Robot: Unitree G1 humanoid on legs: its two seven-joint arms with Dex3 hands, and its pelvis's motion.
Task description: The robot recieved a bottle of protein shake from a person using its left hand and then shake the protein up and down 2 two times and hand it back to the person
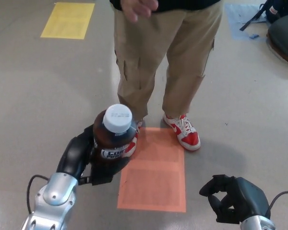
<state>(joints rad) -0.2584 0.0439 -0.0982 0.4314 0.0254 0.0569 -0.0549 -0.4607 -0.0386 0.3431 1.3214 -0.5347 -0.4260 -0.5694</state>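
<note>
A brown protein shake bottle (114, 139) with a white cap stands upright in my left hand (81, 155), whose black fingers are shut around its body at lower left of the head view. A person in tan trousers (158, 57) and red-and-white shoes stands right in front of me. The person's hand (139, 7) is at the top edge, well above the bottle. My right hand (233, 199) hangs low at the bottom right, fingers curled loosely with nothing in them.
An orange floor mat (156, 177) lies under the bottle and the person's feet. A yellow mat (68, 19) is at the far left. A dark bag and chair (281, 24) sit at the top right.
</note>
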